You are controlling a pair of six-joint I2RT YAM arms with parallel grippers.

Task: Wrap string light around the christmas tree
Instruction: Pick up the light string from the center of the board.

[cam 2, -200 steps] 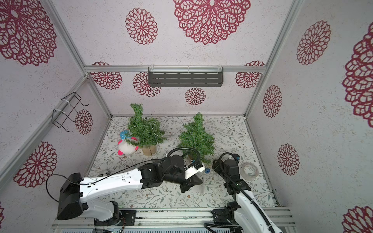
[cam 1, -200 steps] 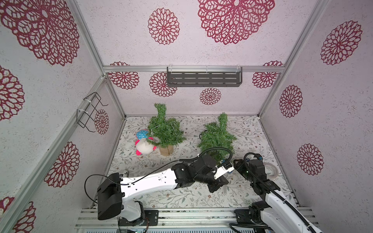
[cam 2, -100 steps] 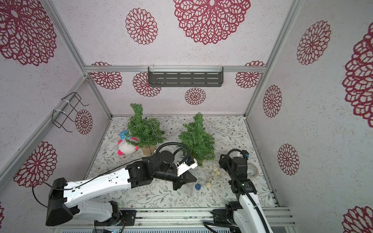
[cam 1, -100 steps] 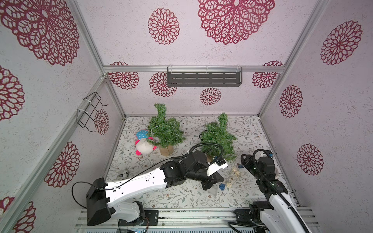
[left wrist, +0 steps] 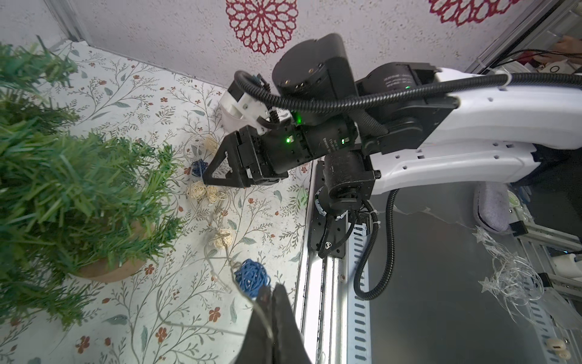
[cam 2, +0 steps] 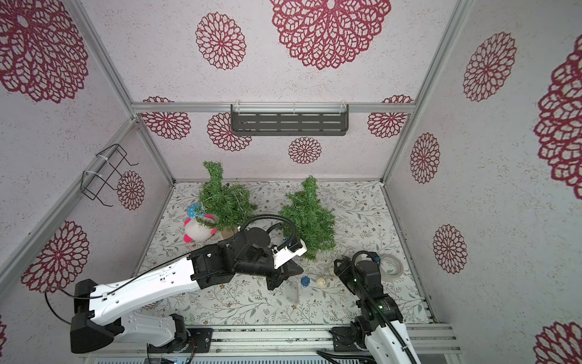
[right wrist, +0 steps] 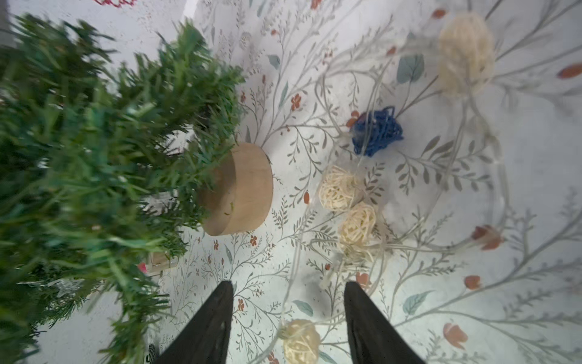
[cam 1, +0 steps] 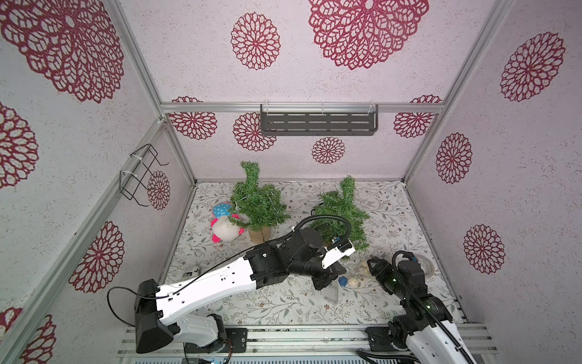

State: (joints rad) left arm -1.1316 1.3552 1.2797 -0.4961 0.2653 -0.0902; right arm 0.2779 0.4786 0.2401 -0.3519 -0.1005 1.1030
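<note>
The christmas tree (cam 1: 343,214) stands in a wooden base (right wrist: 242,189) at mid-right of the floor. The string light (cam 1: 354,281) lies in front of it: a thin clear wire with cream rattan balls (right wrist: 340,187), a blue ball (cam 2: 305,281) and a clear box (cam 1: 330,294). My left gripper (cam 1: 324,282) is raised well above the floor, shut, with the wire pinched at its tips (left wrist: 271,290). My right gripper (right wrist: 288,285) hovers open over the balls, a cream ball (right wrist: 300,338) between its fingers, untouched.
A second tree (cam 1: 256,201) with thin wire on it stands at back left, a plush toy (cam 1: 224,225) beside it. A tape roll (cam 1: 425,266) lies by the right wall. A shelf (cam 1: 318,124) and a wire rack (cam 1: 141,173) hang on the walls.
My left gripper has drawn back to the left, uncovering the balls on the floor. The right gripper has shifted slightly and its fingers have narrowed a little.
</note>
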